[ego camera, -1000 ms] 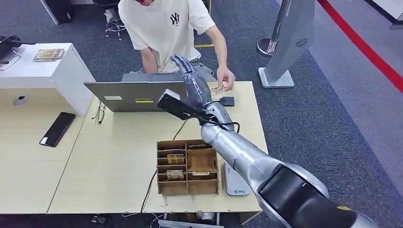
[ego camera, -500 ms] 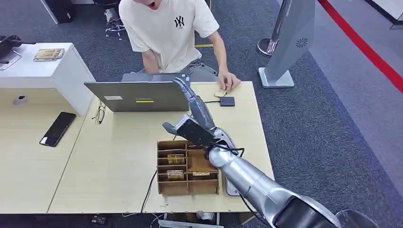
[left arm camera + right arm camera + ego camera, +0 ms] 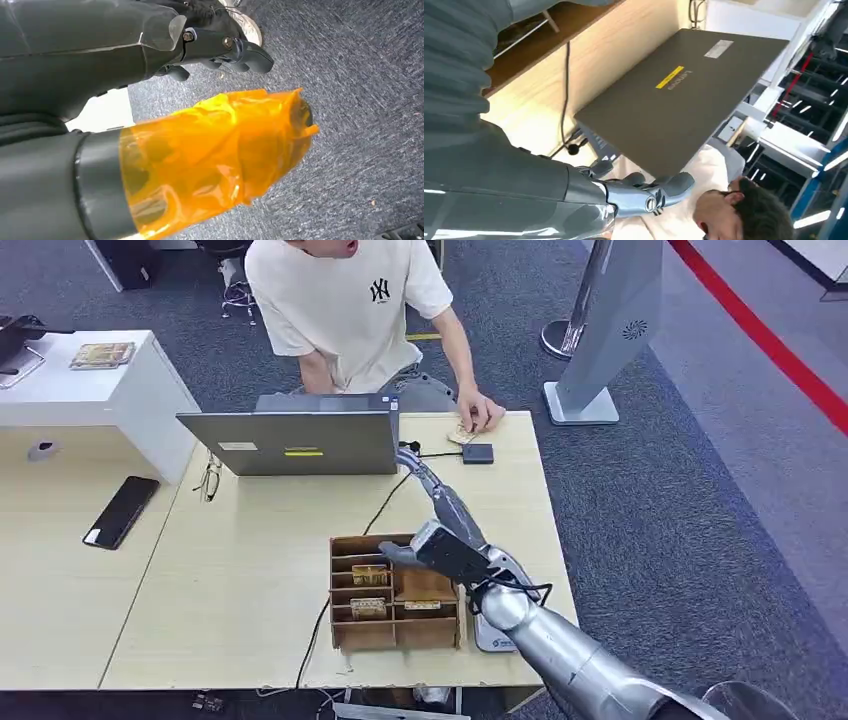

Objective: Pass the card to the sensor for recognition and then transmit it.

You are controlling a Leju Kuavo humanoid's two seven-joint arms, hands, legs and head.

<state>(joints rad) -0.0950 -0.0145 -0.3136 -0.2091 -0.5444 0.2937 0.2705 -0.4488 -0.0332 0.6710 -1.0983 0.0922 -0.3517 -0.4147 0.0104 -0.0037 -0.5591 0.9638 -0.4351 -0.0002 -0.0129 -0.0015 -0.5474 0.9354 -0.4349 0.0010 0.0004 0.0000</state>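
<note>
My right hand point(image 3: 441, 518) hovers over the far edge of the cardboard compartment box point(image 3: 395, 636), fingers stretched toward the laptop and nothing in it. The right wrist view has the same fingers point(image 3: 649, 194) straight and bare in front of the laptop lid point(image 3: 679, 100). A pale card point(image 3: 461, 437) lies at the table's far edge under a person's hand point(image 3: 478, 412), beside a small black device point(image 3: 478, 453). A white reader point(image 3: 490, 636) sits right of the box, partly under my forearm. Several tan cards point(image 3: 369, 576) stand in the box. My left hand point(image 3: 225, 47) hangs over the carpet, holding nothing.
A grey laptop point(image 3: 290, 441) stands open at the far side, with a cable point(image 3: 385, 503) running past the box. Glasses point(image 3: 209, 480) and a black phone point(image 3: 121, 510) lie to the left. The person point(image 3: 345, 310) sits behind the table. A grey stand point(image 3: 605, 330) is at the far right.
My right hand has drawn back from the person's side and sunk toward the box. The person's hand has lowered onto the table with the card.
</note>
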